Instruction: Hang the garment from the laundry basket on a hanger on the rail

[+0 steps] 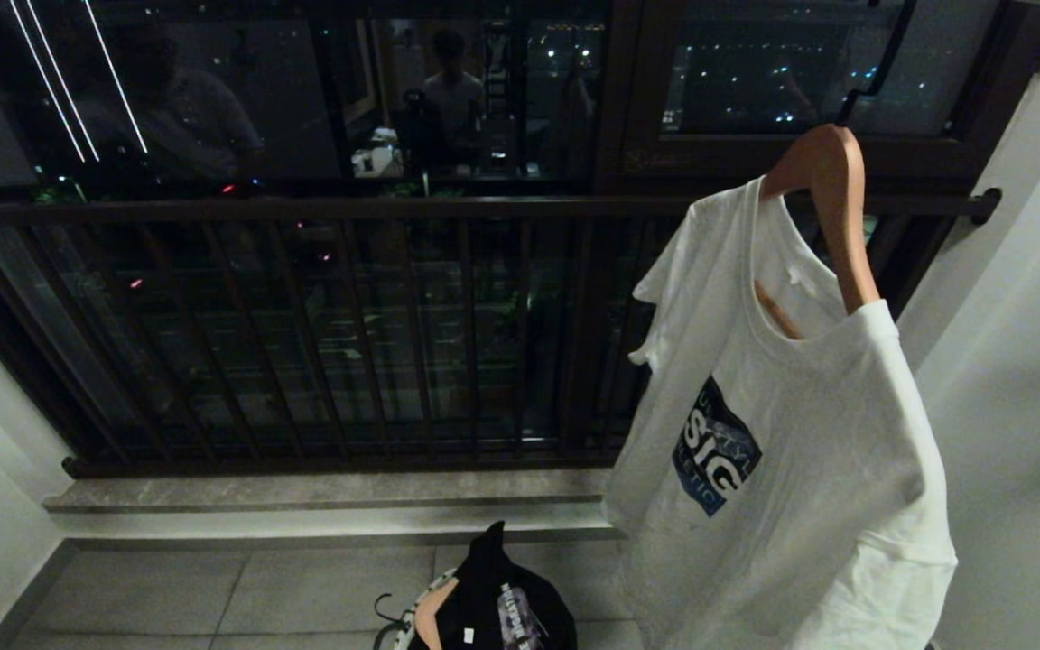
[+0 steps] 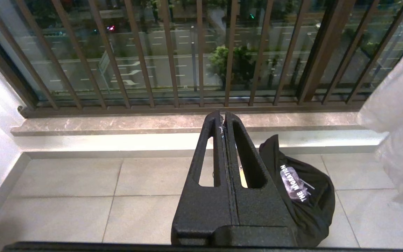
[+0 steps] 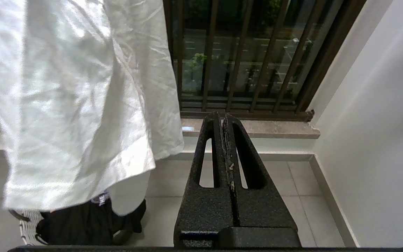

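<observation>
Already a white T-shirt (image 1: 782, 469) hangs on a wooden hanger (image 1: 831, 208) at right, suggesting that garment is done. Both the left gripper (image 2: 224, 117) and right gripper (image 3: 222, 117) have fingers together and hold nothing, while a black garment (image 1: 502, 600) sits in the laundry basket (image 1: 404, 627) on the near floor.

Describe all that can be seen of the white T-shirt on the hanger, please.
The white T-shirt is short-sleeved, of thin creased cloth, with a dark blue and black print with white letters on its chest. It hangs on a light brown wooden hanger, whose dark hook goes up out of view. The hanger sits tilted; one arm lies bare above the cloth, the other shows inside the neck opening. Its hem hangs above the floor, near the laundry basket.
</observation>
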Tool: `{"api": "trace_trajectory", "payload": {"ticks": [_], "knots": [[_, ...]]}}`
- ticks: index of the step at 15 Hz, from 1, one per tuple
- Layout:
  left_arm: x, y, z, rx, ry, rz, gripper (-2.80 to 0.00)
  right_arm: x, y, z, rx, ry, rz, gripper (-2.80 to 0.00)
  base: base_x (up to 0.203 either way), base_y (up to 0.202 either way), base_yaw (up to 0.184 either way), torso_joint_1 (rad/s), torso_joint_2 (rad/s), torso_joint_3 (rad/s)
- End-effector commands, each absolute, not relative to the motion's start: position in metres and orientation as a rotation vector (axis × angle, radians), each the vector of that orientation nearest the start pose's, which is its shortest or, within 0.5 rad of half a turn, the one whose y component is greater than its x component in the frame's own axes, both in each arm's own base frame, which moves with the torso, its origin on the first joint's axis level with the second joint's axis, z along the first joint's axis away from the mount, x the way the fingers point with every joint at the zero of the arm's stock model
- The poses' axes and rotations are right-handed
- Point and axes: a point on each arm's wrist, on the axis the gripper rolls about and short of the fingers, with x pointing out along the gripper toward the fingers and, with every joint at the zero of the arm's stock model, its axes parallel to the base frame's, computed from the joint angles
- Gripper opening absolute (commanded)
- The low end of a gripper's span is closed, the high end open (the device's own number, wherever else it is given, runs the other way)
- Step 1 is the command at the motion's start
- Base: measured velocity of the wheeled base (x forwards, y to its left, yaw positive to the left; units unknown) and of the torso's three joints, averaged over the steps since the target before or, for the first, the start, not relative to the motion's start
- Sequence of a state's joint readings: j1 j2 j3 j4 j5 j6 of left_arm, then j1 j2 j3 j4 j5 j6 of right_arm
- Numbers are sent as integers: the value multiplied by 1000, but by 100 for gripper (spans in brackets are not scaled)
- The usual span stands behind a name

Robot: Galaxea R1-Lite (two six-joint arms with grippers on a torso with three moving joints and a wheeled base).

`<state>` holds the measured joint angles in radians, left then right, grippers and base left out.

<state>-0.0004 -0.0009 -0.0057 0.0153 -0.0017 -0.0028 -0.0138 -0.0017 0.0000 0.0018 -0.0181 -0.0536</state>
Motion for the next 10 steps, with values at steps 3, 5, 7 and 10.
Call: {"api": "trace_trajectory", "payload": {"ticks": [3, 5, 7, 10], "knots": [[-23, 0, 76, -3, 9, -3, -280, -23, 0, 75, -55, 3, -31, -280, 0, 0, 0, 0, 0, 0], [-23, 0, 75, -2, 10, -3, -280, -23, 0, 75, -55, 1, -28, -280, 0, 0, 0, 0, 0, 0], [-23, 0, 76, -3, 9, -2, -280, -23, 0, 75, -54, 3, -28, -280, 0, 0, 0, 0, 0, 0], [-23, 0, 75, -5, 11, -3, -280, -23, 0, 75, -52, 3, -28, -280, 0, 0, 0, -20, 23, 23]]}}
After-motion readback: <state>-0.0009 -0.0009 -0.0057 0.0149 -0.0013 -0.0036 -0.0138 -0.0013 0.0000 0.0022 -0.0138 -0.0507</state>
